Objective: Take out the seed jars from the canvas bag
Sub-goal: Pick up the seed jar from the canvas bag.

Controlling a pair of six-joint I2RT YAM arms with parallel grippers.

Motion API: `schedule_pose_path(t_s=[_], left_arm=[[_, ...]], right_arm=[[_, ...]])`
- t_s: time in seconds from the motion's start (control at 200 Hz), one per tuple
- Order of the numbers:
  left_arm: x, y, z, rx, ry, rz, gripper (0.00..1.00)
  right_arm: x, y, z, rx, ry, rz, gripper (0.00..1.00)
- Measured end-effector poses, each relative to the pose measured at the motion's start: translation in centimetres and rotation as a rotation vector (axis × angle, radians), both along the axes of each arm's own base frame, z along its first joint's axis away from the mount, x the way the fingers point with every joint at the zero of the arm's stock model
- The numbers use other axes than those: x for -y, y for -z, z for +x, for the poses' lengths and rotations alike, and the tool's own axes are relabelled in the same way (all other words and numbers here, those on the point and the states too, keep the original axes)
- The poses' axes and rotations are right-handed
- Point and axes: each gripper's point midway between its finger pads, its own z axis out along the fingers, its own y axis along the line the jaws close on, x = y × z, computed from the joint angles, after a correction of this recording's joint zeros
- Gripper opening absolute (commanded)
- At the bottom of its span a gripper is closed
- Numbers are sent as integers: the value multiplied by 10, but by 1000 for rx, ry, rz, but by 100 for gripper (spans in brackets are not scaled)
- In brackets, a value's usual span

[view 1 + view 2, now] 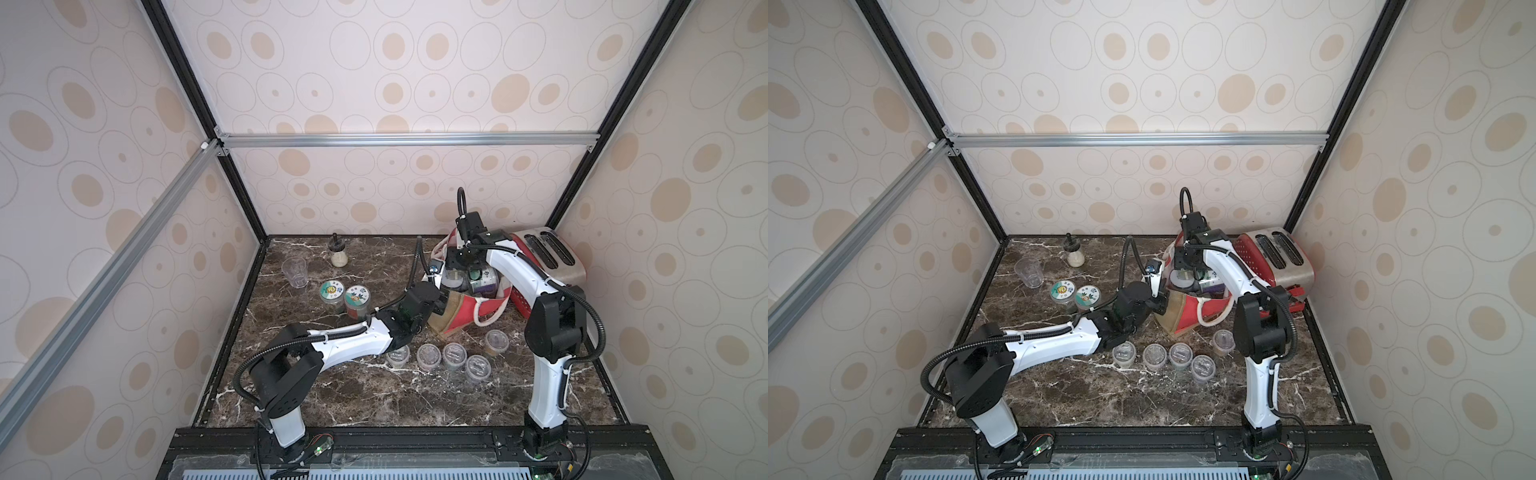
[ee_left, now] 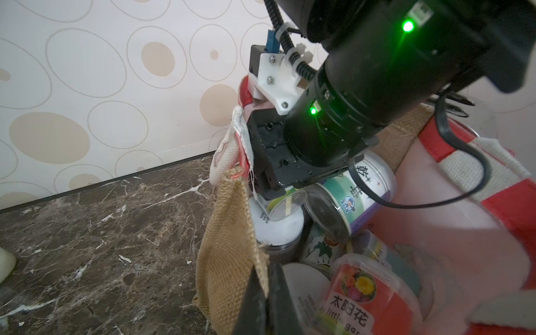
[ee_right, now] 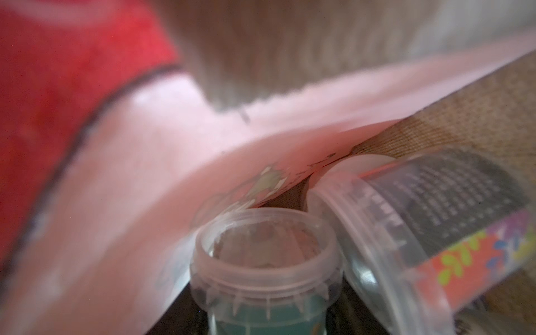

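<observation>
Likely light, slick seed jars [image 2: 368,293]: you grip round the lid. Your left gripper [image 2: 265,280] pinches floppy canvas bag [image 2: 229,232]; right gripper [image 2: 266,188] is about half open.

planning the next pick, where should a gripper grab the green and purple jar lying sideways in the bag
Probably across the round labelled body of the green and purple jar, coming from above through the open top of the canvas bag. It lies on its side, curved wall upward.
</observation>
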Motion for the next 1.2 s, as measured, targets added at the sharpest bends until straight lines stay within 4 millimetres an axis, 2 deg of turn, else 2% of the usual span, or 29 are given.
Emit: schedule_pose_path(t_s=[0.045,0.105,0.28,0.425,0.49,0.585,0.715,0.82,0.97,1.11,1.2], left_arm=[[0,0,1,-6,3,-4,2],[1,-1,1,-14,9,-12,11],[1,-15,8,-15,4,-47,50],[-3,-26,11,-38,5,-72,86],[-6,-30,9,-55,14,-82,98],[-10,-42,5,-78,36,-106,98],[-19,-73,0,-90,73,-175,98],[-36,-101,-5,-96,97,-239,98],[-66,-140,-8,-89,137,-349,98],[-76,-153,-8,-124,204,-411,98],[-69,-151,-9,-176,276,-440,98]], right_arm=[[0,-1,-1,3,-1,2,55],[0,-3,-3,11,-4,8,54],[3,-19,-19,18,-12,31,54],[10,-50,-29,66,-10,61,54],[13,-70,-33,108,-11,78,54],[19,-96,-39,168,-14,99,54],[26,-127,-52,250,-40,116,54],[28,-145,-65,303,-79,126,54],[20,-170,-87,390,-174,164,54],[8,-190,-107,468,-273,212,54],[-5,-197,-119,501,-343,234,54]])
